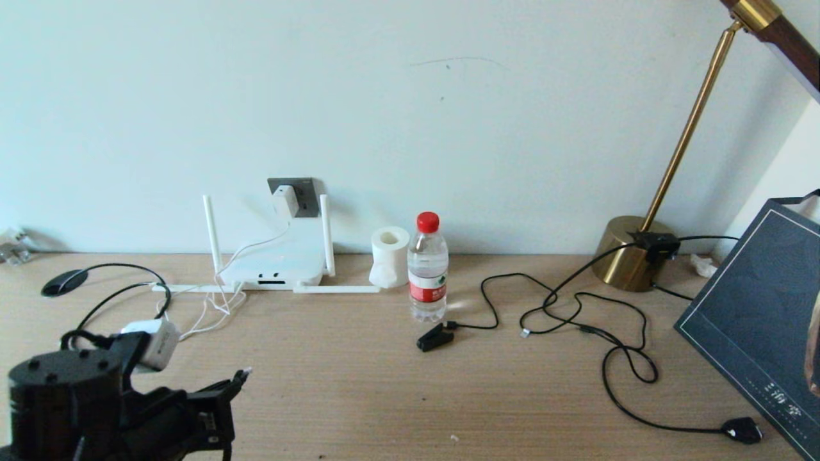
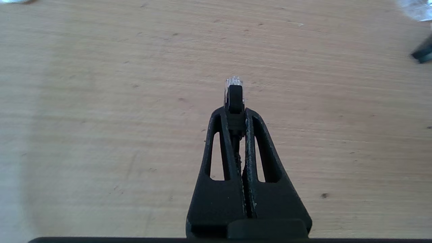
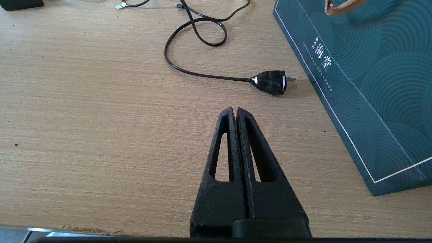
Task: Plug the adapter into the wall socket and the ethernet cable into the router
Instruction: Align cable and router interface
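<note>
left gripper (image 2: 234, 111) above table's front-left corner | fingers clamped on black ethernet cable (image 2: 234, 96), its clear-tipped plug poking just past fingertips | right gripper (image 3: 235, 113) parked, fingers together

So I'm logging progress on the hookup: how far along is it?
Done, it seems: the adapter sits in the wall socket above the router. In hand: the left gripper is shut on the ethernet cable plug, its clear tip poking out, low at the table's near left. Left: carry the plug to the router and push it into a port. The right gripper is shut and empty near the black plug.
</note>
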